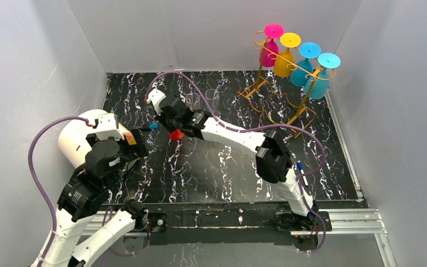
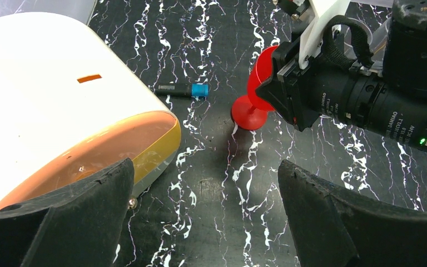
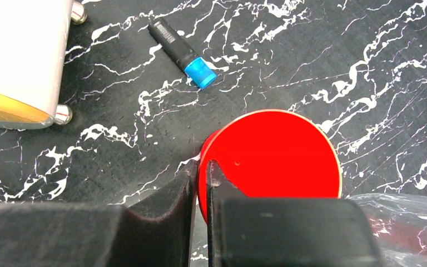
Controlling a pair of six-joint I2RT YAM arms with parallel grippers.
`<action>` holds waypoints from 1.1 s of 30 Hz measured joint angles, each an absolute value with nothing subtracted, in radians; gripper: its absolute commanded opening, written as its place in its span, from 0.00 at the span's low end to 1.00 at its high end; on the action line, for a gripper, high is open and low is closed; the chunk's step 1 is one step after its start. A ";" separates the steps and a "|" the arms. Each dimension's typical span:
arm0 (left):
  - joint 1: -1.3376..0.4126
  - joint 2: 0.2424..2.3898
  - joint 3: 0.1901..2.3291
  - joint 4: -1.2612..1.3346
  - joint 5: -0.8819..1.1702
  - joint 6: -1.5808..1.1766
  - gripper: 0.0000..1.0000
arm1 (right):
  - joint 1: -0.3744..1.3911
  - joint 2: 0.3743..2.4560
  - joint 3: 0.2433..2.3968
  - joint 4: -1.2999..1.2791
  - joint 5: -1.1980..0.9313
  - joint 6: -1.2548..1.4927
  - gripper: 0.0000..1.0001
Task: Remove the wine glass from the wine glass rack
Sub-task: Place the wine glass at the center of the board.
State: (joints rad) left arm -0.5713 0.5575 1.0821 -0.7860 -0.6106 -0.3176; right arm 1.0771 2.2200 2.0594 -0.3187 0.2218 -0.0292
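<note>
Marbled table (image 1: 211, 167) bears wine glass rack (image 1: 252, 90), red wine glass (image 1: 175, 134), marker (image 3: 183, 53), appliance (image 1: 75, 139).

Robot laboratory test cell: plain white panel walls (image 1: 211, 33) enclosed a black, white-veined marble-pattern tabletop (image 1: 211, 167), and a bare aluminium mounting rail (image 1: 350, 218) ran along its near edge.

Red wine glass (image 2: 253, 105) upright on table (image 2: 211, 211); right pincer (image 2: 268, 78) at bowl.

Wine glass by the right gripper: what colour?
Red. The wine glass shows best in the right wrist view.
</note>
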 measured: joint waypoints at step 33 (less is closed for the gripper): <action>-0.571 0.559 1.084 -0.786 -0.611 -0.305 0.98 | 1.069 2.260 2.138 -0.367 0.277 -0.135 0.31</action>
